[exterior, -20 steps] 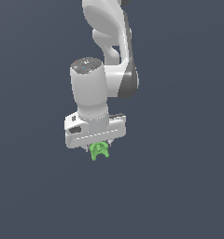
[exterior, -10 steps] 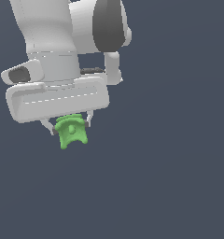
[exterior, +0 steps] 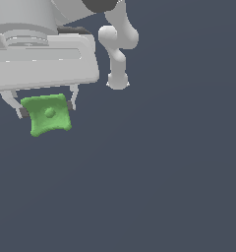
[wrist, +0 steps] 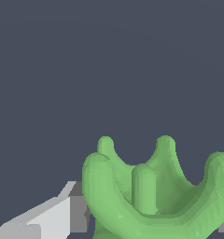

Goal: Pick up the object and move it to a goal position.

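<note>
Where fingers close, pincer [exterior: 45,109] clamps object [exterior: 47,116].

— What are you seeing from the wrist view?

— Mostly a flat, dark blue-grey background. Low in the picture sits the green object [wrist: 156,196], big and close, lumpy, with rounded prongs sticking up and a stubby bump in its middle.

— Is anything holding it?

— A white finger [wrist: 44,217] with a darker grey pad comes in from the corner and presses right against the object's side. On the opposite side, just a small grey patch shows at the picture's edge, touching the green; I can't make out more of it.

— So it's gripped?

— It looks clamped between those two pads, yes. The object's lower part runs out of the picture.
</note>
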